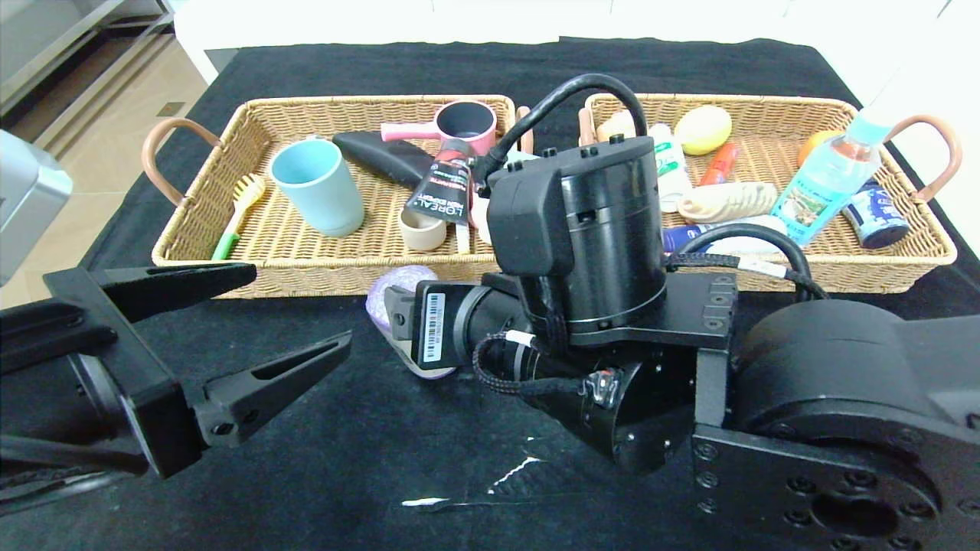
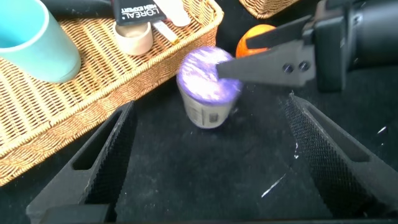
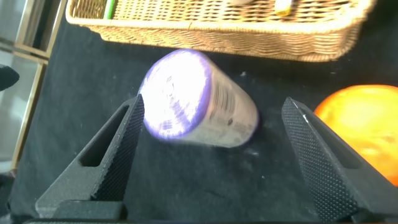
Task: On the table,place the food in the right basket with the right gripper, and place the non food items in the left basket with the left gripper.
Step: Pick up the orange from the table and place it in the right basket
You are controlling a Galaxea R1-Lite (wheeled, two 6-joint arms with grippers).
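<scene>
Right pincer [image 3: 211, 162] low over the black worktop [image 1: 367, 428], just near of the gap between the two baskets, fingers spread wide on either side of a purple-lidded cup [image 3: 196, 102]. Cup apparently upright between those fingers, lid turned toward the wrist camera; not gripped, clear air on one side at least. Judged a yoghurt-type food pot, hence the right arm's job. Orange [image 3: 364, 127] resting on the cloth just beside the cup, outside the fingers, likewise awaiting the right basket.

Left pincer [image 1: 245, 344] parked at near left, well apart from the cup, fingers wide and empty; pointed toward the cup but no call on it.

Left basket [image 1: 199, 252] holding non-food: blue cup [image 1: 318, 187], pink pot [image 1: 463, 122], dark tube marked L'Oreal [image 1: 444, 187], small beige ring [image 1: 423, 229], green-and-yellow brush [image 1: 237, 210], black item at far side.

Right basket [image 1: 903, 268] holding a lemon-like fruit [image 1: 703, 128], clear bottle [image 1: 827, 180], small tin [image 1: 877, 214], ridged pale roll [image 1: 727, 203], red stick, white tube. Bottle's food status not determinable.
</scene>
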